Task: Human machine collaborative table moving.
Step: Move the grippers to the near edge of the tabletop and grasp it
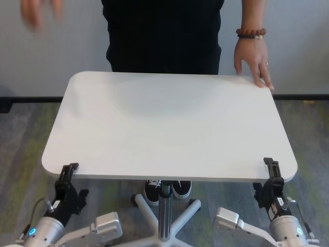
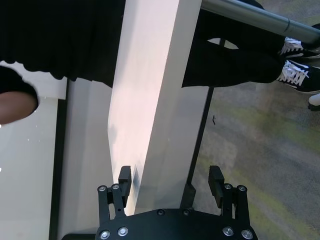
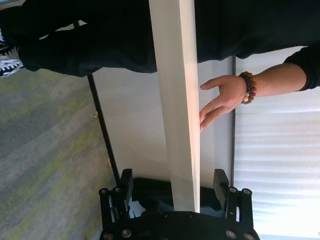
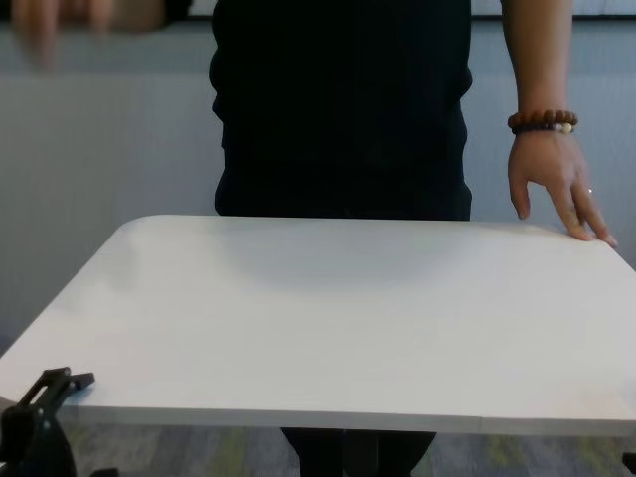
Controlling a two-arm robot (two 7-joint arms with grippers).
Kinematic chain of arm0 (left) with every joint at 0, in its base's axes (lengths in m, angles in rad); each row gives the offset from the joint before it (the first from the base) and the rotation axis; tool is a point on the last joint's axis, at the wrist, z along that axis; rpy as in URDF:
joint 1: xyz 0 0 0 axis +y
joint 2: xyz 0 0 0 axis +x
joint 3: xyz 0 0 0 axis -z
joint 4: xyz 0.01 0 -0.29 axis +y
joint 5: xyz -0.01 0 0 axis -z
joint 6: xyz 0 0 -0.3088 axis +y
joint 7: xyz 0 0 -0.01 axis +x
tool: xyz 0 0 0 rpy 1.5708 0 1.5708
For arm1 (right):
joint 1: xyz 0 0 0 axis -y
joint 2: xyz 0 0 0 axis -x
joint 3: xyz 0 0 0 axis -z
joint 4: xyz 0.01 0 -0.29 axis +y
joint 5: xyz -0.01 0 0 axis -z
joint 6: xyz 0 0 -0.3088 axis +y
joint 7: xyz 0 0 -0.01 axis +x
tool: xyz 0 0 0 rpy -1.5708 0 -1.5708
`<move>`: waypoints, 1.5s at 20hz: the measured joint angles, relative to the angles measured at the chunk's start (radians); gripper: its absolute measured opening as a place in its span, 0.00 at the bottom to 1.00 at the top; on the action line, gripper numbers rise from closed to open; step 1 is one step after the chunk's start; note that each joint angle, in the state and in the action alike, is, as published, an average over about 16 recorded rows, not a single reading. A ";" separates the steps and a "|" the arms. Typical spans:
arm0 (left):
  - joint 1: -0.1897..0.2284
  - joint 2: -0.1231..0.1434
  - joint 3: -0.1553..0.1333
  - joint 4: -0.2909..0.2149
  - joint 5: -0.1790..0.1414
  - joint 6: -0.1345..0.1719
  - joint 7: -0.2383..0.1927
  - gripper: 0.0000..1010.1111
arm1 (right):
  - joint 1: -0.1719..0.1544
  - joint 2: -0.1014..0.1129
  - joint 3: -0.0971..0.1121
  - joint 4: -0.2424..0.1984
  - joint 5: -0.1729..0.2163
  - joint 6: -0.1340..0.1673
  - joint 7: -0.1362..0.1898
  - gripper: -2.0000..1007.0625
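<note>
The table (image 1: 169, 126) sat between robot and human (image 1: 164, 36), whose hand (image 1: 253, 59) touched the far corner. Left gripper (image 1: 69, 171) and right gripper (image 1: 272, 168) straddled the near edge, jaws wide, not clamped yet. Looked like pre-grip; next they'd need to close. No readable labels.
</note>
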 joint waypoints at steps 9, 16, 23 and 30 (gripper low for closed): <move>-0.030 -0.024 -0.003 0.019 0.025 -0.005 -0.032 0.99 | 0.000 0.000 0.000 0.000 0.000 0.000 0.000 1.00; -0.049 -0.041 -0.006 0.039 0.047 -0.005 -0.047 0.99 | 0.000 0.000 0.000 0.000 0.000 0.000 0.000 1.00; -0.059 -0.059 -0.009 0.055 0.066 -0.009 -0.054 0.99 | 0.000 0.000 0.000 0.000 0.000 0.000 0.000 1.00; -0.061 -0.076 -0.013 0.059 0.083 -0.019 -0.053 0.99 | 0.000 0.000 0.000 0.000 0.000 0.000 0.000 1.00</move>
